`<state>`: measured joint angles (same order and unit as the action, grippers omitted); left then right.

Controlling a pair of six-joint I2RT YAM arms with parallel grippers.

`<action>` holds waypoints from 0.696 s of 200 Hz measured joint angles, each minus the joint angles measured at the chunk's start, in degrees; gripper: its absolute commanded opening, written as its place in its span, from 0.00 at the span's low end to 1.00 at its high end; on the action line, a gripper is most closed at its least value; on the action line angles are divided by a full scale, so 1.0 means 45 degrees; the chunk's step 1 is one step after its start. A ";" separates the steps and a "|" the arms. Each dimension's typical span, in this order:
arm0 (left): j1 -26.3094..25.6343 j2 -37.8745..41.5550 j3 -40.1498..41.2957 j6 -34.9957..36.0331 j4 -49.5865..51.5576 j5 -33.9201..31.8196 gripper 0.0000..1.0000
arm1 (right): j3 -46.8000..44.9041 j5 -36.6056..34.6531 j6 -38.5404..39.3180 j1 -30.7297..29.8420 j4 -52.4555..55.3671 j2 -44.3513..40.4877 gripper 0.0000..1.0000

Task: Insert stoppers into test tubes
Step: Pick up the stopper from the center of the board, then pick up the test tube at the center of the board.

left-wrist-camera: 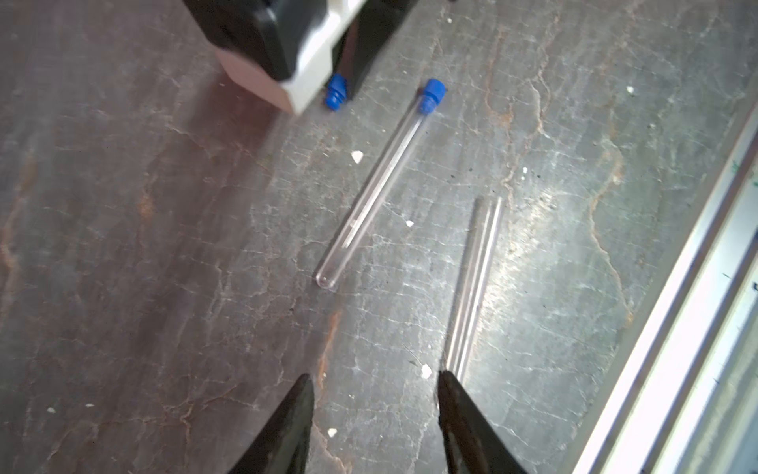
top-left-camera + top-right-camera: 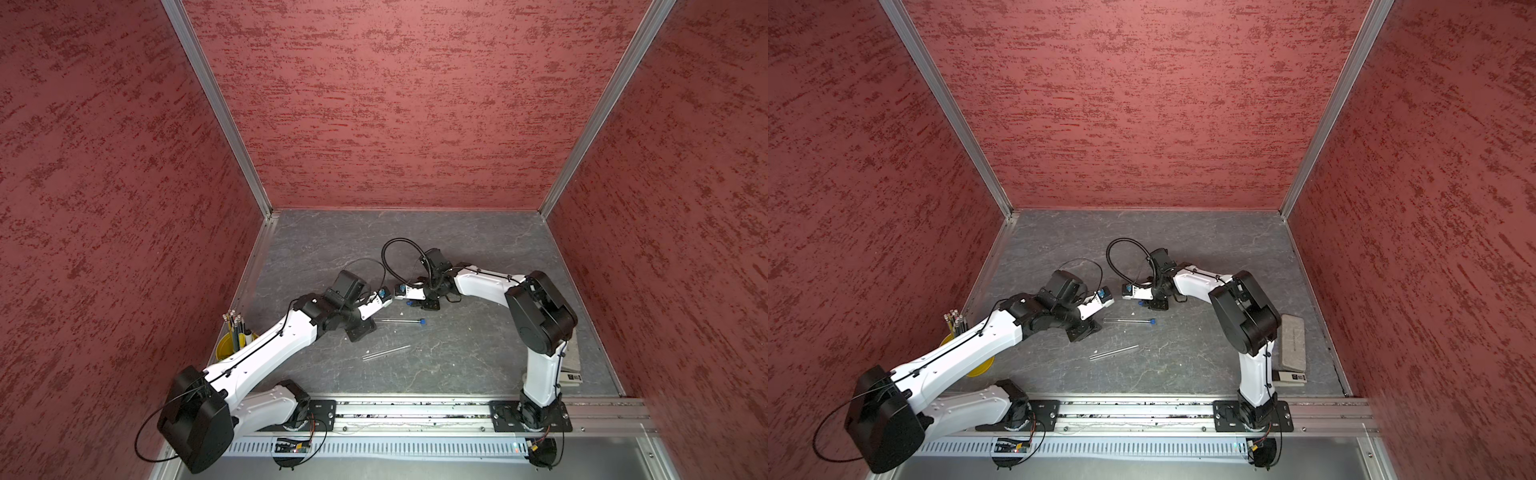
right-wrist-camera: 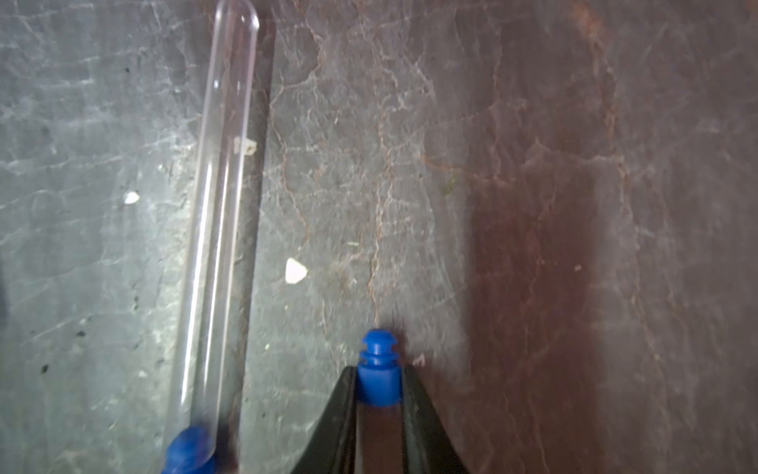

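Fingertips [image 3: 414, 390] of the right gripper [image 3: 378, 369] pinch the loose stopper [image 3: 377, 349] by its cap; the left gripper [image 1: 373, 381] stands spread, empty. In a top view the open tube [image 2: 385, 352] lies unheld, lower centre (below the capped tube [image 2: 397, 321]). Risk: it rolls on contact, or the shallowly held stopper twists out.

The left arm [image 2: 266, 349] and right arm [image 2: 482, 284] wear white shells between bulky black joint housings. Thin black cables, tied down, trace each link; a ribbed black hose [image 2: 384, 254] loops at centre frame. Black base plates [image 2: 322, 411] studded with silver screws sit on an aluminium rail [image 2: 411, 411] at lower frame. The fingers [image 1: 283, 431] are black and tapered.
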<state>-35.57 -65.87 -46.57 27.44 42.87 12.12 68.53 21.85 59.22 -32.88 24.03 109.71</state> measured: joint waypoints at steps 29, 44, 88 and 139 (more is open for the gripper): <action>-0.0486 0.0175 0.0029 0.0219 0.0379 0.0476 0.52 | -0.0738 -0.0155 -0.0214 0.0364 -0.0160 -0.0889 0.22; -0.0729 0.0185 0.0092 0.0316 0.0486 0.0699 0.52 | -0.1122 -0.0238 -0.0301 0.0568 -0.0209 -0.1316 0.22; -0.1481 -0.1530 0.0083 0.0306 0.0568 0.0612 0.51 | -0.1724 -0.0418 -0.0413 0.0962 -0.0340 -0.2103 0.22; -0.2244 -0.3628 -0.0039 0.0112 0.0432 0.0131 0.51 | -0.2118 -0.0578 -0.0452 0.1195 -0.0393 -0.2501 0.22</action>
<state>-45.67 -82.19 -46.74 27.94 44.82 12.71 59.00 19.25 57.19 -27.51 22.26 98.45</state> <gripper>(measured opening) 0.507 0.217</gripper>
